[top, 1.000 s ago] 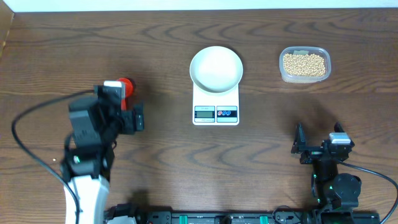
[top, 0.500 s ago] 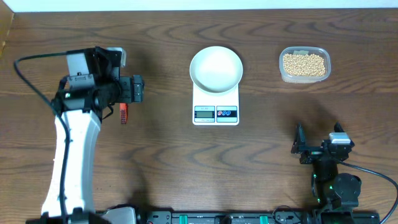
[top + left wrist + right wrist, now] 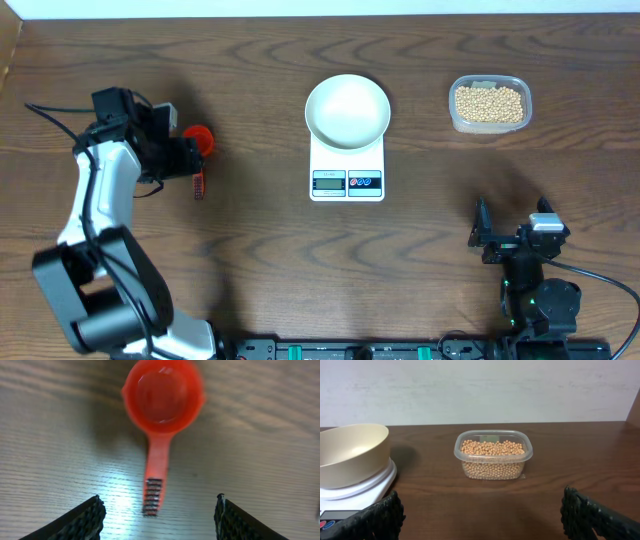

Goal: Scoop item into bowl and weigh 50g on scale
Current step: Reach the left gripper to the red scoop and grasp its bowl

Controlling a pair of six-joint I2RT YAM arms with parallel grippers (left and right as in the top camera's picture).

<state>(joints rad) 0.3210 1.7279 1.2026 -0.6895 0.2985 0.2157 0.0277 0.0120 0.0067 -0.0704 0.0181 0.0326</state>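
Left wrist view looks straight down on the small red plastic measuring scoop (image 3: 163, 397). Its round cup is at twelve o'clock and its ribbed handle runs to six, flat on the brown wooden table (image 3: 270, 460). The left gripper (image 3: 159, 505) is released: its black fingers (image 3: 85, 520) stand well apart either side of the handle's end, touching nothing.

The risk, I judge, is a pinch landing on the very tip of that handle, so the scoop tilts or skids away; an off-centre descent would cause it.

Overhead adds what the wrist view lacks. The smooth round white bowl (image 3: 347, 108) sits empty on the white rectangular digital scale (image 3: 347, 172), at three o'clock from the scoop and well apart. The small tan-yellow beans (image 3: 489, 103) fill the clear plastic tub (image 3: 451, 105) at three o'clock from the bowl. The right gripper (image 3: 512, 232) rests spread wide at five o'clock, holding nothing.
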